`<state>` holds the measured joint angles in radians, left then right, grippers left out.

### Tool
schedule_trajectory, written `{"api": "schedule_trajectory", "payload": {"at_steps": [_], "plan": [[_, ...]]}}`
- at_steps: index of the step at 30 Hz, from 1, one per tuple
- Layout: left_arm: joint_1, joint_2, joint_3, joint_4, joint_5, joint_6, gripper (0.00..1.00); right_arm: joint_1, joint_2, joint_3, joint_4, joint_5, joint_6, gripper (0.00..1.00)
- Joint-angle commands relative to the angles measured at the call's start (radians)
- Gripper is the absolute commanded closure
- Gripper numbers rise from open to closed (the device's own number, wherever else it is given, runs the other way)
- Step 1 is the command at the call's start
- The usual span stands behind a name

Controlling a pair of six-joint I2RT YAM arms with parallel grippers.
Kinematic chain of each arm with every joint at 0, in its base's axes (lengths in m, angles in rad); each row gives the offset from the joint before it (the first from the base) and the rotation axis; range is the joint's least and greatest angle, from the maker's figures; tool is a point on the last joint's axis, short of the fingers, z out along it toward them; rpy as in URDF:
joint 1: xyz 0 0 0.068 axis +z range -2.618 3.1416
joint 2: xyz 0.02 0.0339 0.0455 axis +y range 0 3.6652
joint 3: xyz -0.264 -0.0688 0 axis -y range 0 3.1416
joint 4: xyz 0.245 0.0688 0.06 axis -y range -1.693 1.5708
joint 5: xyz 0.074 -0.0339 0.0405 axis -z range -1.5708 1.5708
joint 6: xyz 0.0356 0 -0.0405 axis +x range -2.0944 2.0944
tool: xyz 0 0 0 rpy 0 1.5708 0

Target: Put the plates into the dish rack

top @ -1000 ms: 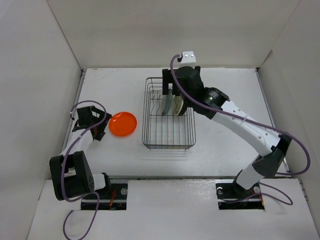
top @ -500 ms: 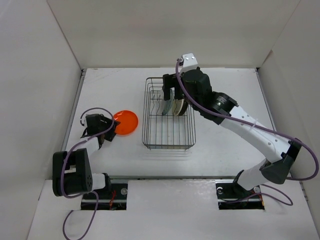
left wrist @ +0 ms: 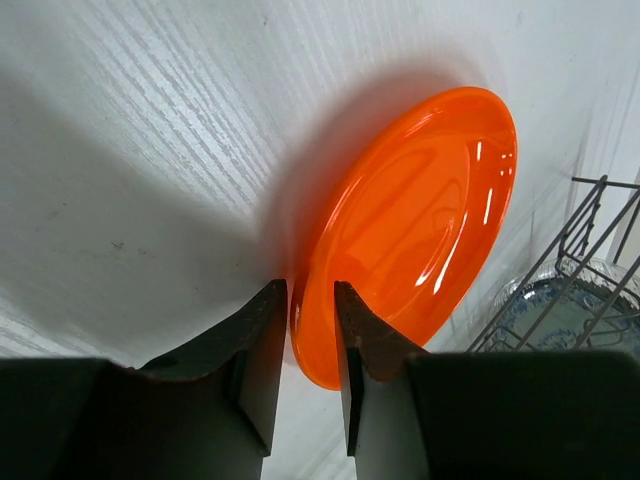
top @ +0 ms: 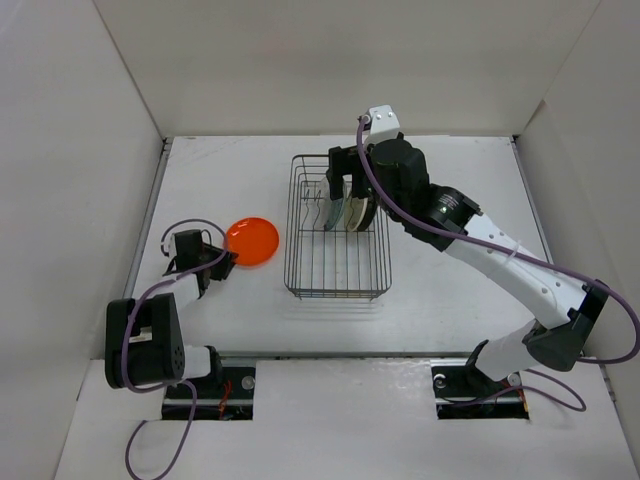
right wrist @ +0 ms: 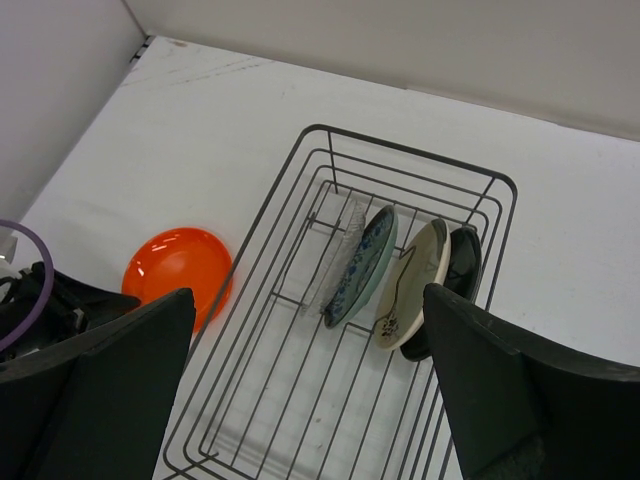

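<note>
The orange plate (top: pixel 252 240) lies left of the dish rack (top: pixel 290 270); in the left wrist view the orange plate (left wrist: pixel 420 220) lies flat on the table. My left gripper (left wrist: pixel 310 290) has its jaws closed on the plate's near rim, one finger under it, one over. In the rack (right wrist: pixel 410 150) stand a clear plate (right wrist: pixel 345 245), a teal patterned plate (right wrist: pixel 365 265), a cream plate (right wrist: pixel 415 280) and a black plate (right wrist: pixel 460 265), upright in a row. My right gripper (right wrist: pixel 308 292) hangs wide open above them, holding nothing, over the rack's far end (top: pixel 345 180).
White walls enclose the table on the left, back and right. The near half of the rack (top: pixel 335 265) holds no plates. A purple cable (top: pixel 185 225) loops beside the left wrist.
The left gripper slid to the orange plate and closed from wide open onto its rim; the plate shifted slightly right. The right arm lifted a little above the rack, still open.
</note>
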<state>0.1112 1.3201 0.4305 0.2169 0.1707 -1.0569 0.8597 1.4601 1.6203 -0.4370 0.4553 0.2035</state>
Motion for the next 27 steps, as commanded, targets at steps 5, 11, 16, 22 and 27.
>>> {"api": "schedule_trajectory", "payload": {"at_steps": [5, 11, 16, 22, 27], "plan": [[-0.004, 0.039, 0.03, 0.013, -0.023, -0.017, 0.77, 0.01, -0.032, -0.004, 0.061, -0.007, -0.015, 0.0], [-0.004, 0.06, 0.059, -0.016, -0.023, -0.017, 0.77, 0.001, -0.032, -0.004, 0.061, -0.017, -0.015, 0.0], [-0.004, 0.093, 0.08, -0.042, -0.034, -0.026, 1.0, 0.001, -0.041, -0.004, 0.061, -0.017, -0.015, 0.0], [-0.004, 0.116, 0.09, -0.051, -0.066, -0.026, 1.0, -0.008, -0.041, -0.025, 0.07, -0.017, -0.015, 0.0], [-0.004, 0.062, 0.103, -0.042, -0.066, -0.009, 1.0, -0.039, -0.021, -0.034, 0.083, -0.09, -0.015, 0.0]]}}
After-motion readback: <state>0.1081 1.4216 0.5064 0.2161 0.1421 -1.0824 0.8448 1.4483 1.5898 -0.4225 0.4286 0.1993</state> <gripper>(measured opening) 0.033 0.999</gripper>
